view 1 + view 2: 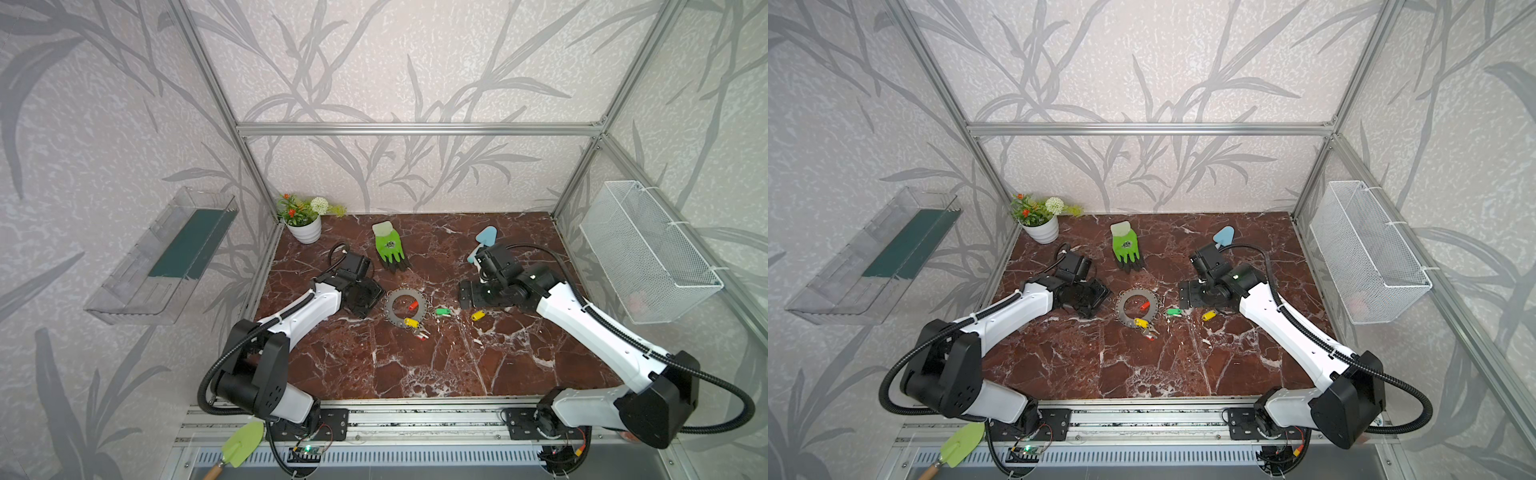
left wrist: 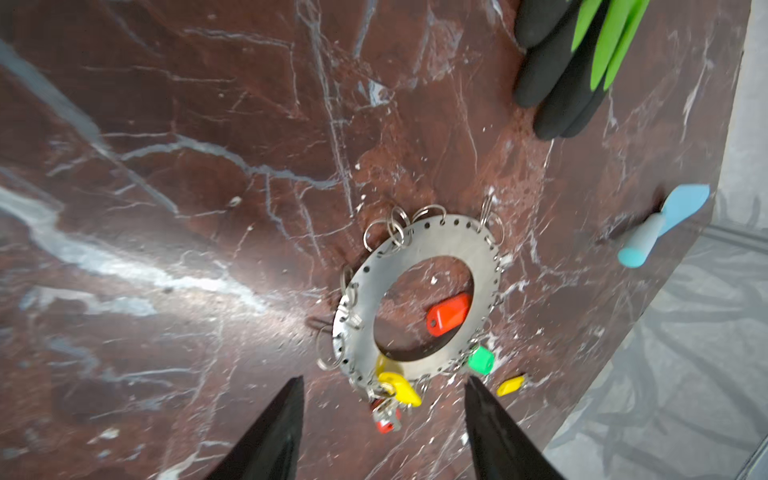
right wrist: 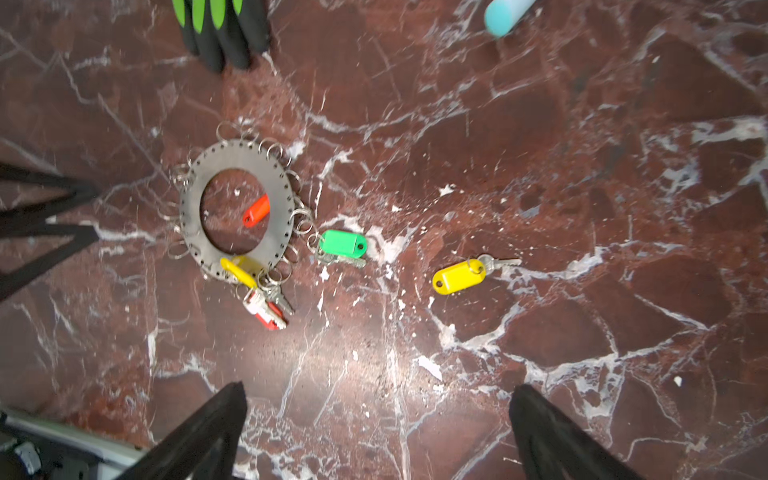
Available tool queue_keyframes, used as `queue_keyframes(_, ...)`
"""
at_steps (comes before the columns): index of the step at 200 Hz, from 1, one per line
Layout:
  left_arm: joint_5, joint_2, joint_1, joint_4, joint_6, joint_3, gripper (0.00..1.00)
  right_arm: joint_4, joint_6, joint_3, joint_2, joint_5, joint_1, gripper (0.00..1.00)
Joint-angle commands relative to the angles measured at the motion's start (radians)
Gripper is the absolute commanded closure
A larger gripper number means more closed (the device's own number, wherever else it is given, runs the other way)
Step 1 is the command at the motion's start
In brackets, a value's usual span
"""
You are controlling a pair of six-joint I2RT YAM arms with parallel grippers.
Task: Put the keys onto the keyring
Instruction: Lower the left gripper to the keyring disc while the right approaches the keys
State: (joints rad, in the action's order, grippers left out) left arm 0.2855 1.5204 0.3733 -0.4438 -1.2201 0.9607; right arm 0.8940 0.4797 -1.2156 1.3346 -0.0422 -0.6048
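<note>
Keyring flat on marble table, mid-scene, between both grippers. Left gripper just beside its left rim, jaws partly apart, nothing between them; left wrist view shows the ring right ahead of the fingertips. Right gripper on the opposite side, jaws spread wide, empty, near the loose keys. Red tag lies inside the ring hole. Yellow tag overlaps the front rim, and a red-tag key bunch touches the rim loops just frontward of it; clipped on or not, cannot tell. Green-tag key just beside right rim, touching a loop. Yellow-tag key apart from ring on bare marble, nearest the right gripper. Room: front half of table is bare marble. Glove behind ring, blue trowel back right by the right arm, plant pot in back-left corner. Metal rail runs along front edge. Mesh basket on right wall, clear tray on left wall. Print on glove back too small to read.
</note>
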Motion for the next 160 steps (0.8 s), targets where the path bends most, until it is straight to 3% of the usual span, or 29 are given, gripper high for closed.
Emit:
queue_keyframes(1,-0.038,0.02,0.006,0.008,-0.116,0.021,0.4,0.088,-0.033,-0.027,-0.016,0.043,-0.012,0.01)
queue_keyframes(67,-0.036,0.107,0.007,0.037,-0.152,0.026,0.49,0.055,-0.027,-0.002,-0.038,0.099,-0.014,0.01)
queue_keyframes(90,-0.023,0.145,0.007,0.012,-0.159,0.039,0.57,0.048,-0.027,-0.007,-0.019,0.105,-0.013,0.01)
queue_keyframes(160,-0.043,0.173,0.022,0.011,-0.199,0.034,0.7,0.057,-0.058,-0.014,0.0,0.087,-0.012,0.01)
